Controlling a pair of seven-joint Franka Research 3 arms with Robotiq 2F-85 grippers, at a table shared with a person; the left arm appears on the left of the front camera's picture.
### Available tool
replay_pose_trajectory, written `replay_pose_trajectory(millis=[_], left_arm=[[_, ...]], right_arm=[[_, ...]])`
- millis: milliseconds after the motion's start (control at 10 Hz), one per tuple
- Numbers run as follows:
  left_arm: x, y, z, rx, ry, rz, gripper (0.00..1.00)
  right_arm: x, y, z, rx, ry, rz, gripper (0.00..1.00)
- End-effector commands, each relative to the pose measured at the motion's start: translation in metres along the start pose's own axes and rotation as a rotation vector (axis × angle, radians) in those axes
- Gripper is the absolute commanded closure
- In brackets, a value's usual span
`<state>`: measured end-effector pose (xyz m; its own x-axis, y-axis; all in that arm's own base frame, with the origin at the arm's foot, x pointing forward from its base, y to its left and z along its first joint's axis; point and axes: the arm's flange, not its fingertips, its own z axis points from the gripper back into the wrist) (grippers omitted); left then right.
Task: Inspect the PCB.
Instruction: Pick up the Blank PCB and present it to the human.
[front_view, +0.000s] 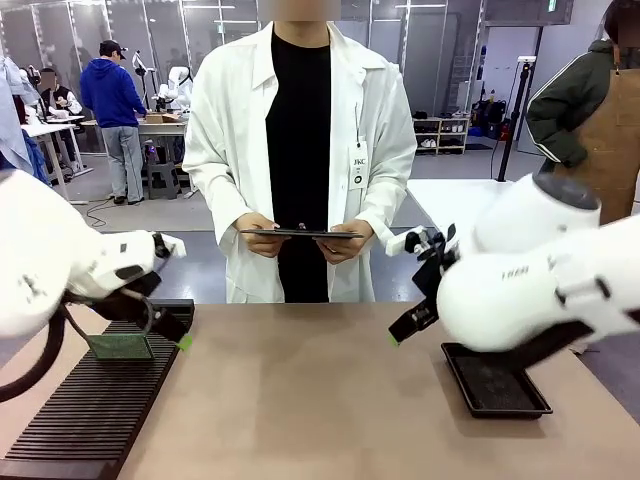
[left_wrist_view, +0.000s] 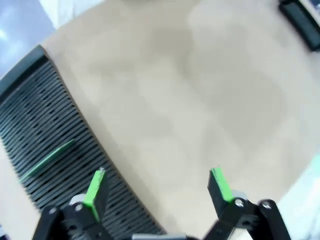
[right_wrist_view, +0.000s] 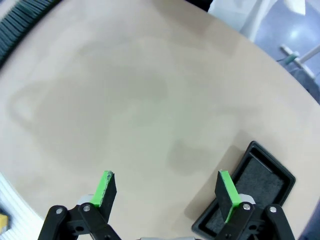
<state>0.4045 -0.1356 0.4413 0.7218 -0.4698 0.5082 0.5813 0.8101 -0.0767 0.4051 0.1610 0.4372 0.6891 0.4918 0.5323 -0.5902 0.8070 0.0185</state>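
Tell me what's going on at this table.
Nothing is gripped yet. The PCB stands on edge in the black slotted rack, with the left end effector open nearby, not touching it. The right end effector hangs open near the black tray. The person holds a flat board.

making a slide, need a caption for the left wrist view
Open left hand above the table and the ribbed black rack, where the green PCB stands on edge.
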Motion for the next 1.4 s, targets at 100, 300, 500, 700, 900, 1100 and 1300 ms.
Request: replay_pose_trajectory(millis=[100, 300, 500, 700, 900, 1100, 1300], left_arm=[[-0.027, 0.035, 0.062, -0.339, -0.054, 0.064, 0.0], [-0.067, 0.053, 0.101, -0.51, -0.144, 0.082, 0.0], [-0.116, 0.076, 0.124, -0.658, -0.21, 0.142, 0.0], [-0.168, 0.096, 0.148, -0.709, -0.305, 0.2, 0.0], [-0.218, 0.108, 0.16, -0.698, -0.407, 0.284, 0.0], [-0.26, 0.119, 0.177, -0.652, -0.479, 0.374, 0.0], [-0.29, 0.126, 0.176, -0.63, -0.51, 0.46, 0.0]], right_arm=[[-0.013, -0.055, 0.054, 0.362, 0.069, -0.142, 0.0], [-0.045, -0.095, 0.09, 0.574, 0.049, -0.259, 0.0], [-0.088, -0.131, 0.112, 0.713, 0.002, -0.373, 0.0], [-0.139, -0.161, 0.132, 0.789, -0.086, -0.496, 0.0], [-0.182, -0.172, 0.142, 0.812, -0.17, -0.545, 0.0], [-0.216, -0.178, 0.156, 0.785, -0.223, -0.579, 0.0], [-0.234, -0.177, 0.161, 0.781, -0.247, -0.583, 0.0]])
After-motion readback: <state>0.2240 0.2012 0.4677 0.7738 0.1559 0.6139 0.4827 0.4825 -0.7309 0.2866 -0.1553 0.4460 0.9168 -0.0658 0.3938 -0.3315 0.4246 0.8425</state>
